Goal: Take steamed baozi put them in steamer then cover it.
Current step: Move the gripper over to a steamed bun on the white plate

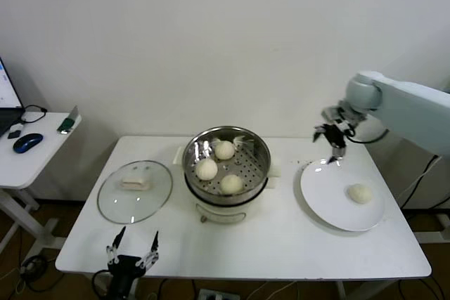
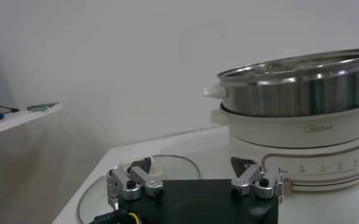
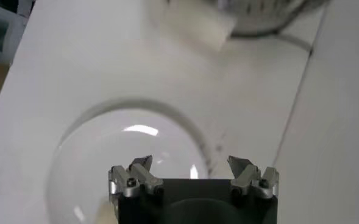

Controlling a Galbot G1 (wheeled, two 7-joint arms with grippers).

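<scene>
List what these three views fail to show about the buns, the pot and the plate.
- Left wrist view: the steamer is seen side-on, so its wall hides the tray and the buns inside; its far side is cut off by the frame edge.
- Right wrist view: only a strip of the steamer's base shows at the frame edge, blurred.
- Right wrist view: the plate shows, but the last bun is mostly out of frame, only a piece of it showing beside the open right gripper.
</scene>
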